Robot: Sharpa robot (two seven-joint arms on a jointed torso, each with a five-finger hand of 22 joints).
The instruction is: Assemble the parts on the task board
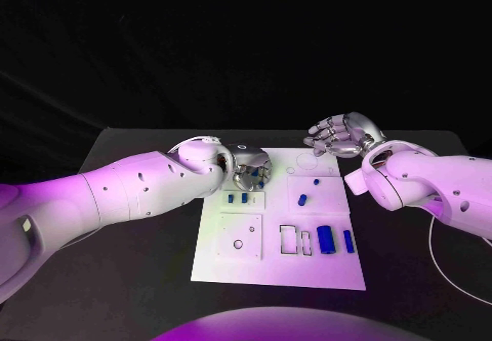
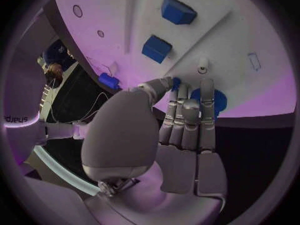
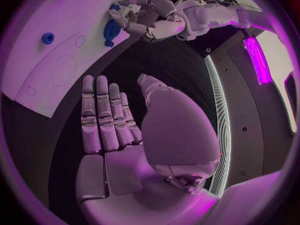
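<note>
- In the middle of the black table (image 1: 123,284) lies the white task board (image 1: 231,266); blue parts sit on it: a large cylinder lying on its side and a slimmer bar (image 1: 348,241) at its near right, a tilted piece (image 1: 303,199) and a small one (image 1: 316,182) further back, and two small blocks (image 1: 238,198) left of centre.
- At the board's far left corner the left hand (image 1: 249,169) reaches down, fingers pointing at the surface; in the left wrist view its fingertips (image 2: 206,85) rest over a round blue part (image 2: 209,99) with the thumb just beside them, but I cannot tell whether that part is actually grasped.
- Beyond the board's far right corner the right hand (image 1: 343,135) hovers off the board, released and holding nothing; the right wrist view shows its fingers (image 3: 103,115) straight and side by side, thumb apart, above the dark table.
</note>
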